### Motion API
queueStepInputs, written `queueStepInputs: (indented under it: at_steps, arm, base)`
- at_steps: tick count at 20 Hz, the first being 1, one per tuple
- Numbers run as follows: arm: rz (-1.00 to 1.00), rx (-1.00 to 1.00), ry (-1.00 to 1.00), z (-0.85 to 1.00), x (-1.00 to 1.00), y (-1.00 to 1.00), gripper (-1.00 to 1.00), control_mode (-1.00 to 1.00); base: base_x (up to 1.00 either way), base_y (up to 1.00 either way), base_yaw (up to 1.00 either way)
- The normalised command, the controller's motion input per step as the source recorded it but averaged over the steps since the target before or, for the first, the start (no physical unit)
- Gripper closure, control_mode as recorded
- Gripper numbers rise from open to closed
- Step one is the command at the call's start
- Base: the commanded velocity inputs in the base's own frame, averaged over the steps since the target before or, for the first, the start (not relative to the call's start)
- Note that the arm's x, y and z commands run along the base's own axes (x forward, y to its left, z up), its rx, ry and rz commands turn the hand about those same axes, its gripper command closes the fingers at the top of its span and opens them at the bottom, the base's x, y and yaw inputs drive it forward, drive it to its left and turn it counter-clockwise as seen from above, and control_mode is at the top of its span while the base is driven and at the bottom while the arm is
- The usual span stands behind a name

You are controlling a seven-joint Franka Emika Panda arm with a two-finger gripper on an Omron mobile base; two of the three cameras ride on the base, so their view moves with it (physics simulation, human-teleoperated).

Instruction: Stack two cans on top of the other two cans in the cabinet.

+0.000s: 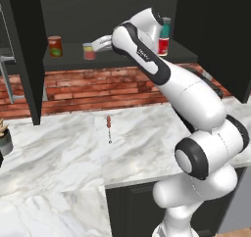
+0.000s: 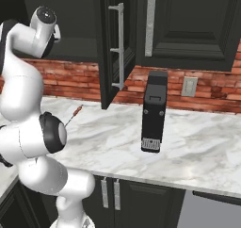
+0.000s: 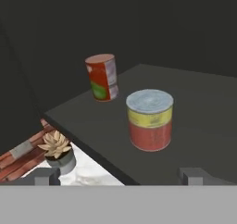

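Observation:
The salmon-pink can (image 3: 149, 120) with its yellow-green band stands upright on the dark shelf of the cabinet (image 1: 122, 60), just ahead of my gripper (image 3: 120, 177). The fingertips (image 3: 46, 176) are wide apart and the gripper is open, holding nothing. From the left base, my gripper (image 1: 95, 45) sits right beside the same can (image 1: 88, 51). The dark red can with a green label (image 1: 55, 46) (image 3: 102, 77) stands farther left on the shelf. At the shelf's right end the teal-blue can (image 1: 165, 28) rests on top of the bright red can (image 1: 163, 46), partly behind my arm.
A red-handled tool (image 1: 109, 126) (image 2: 74, 114) lies on the marble counter (image 1: 59, 148). A small potted plant (image 1: 4, 138) (image 3: 56, 149) sits at the counter's left. The cabinet's open door (image 2: 110, 48) hangs over the counter, with a black appliance (image 2: 154, 111) to its right.

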Motion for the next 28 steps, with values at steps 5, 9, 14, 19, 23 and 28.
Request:
queueStepInputs:
  at_steps: [5, 9, 14, 19, 23, 28]
  arm:
    - [0.00, 0.00, 0.00, -0.14, 0.28, 0.15, -1.00, -1.00]
    - [0.00, 0.00, 0.00, -0.13, 0.32, 0.13, -1.00, -1.00]
    - [0.02, 0.00, 0.00, -0.11, 0.34, 0.06, -1.00, -1.00]
    - [0.01, 0.00, 0.00, -0.08, 0.25, 0.11, -1.00, -1.00]
    - [0.01, 0.00, 0.00, -0.07, 0.14, 0.20, -1.00, -1.00]
    - [0.01, 0.00, 0.00, -0.02, 0.16, 0.17, -1.00, -1.00]
  base:
    - [0.00, 0.00, 0.00]
    - [0.00, 0.00, 0.00]
    - [0.00, 0.00, 0.00]
    - [0.00, 0.00, 0.00]
    - [0.00, 0.00, 0.00]
    - [0.00, 0.00, 0.00]
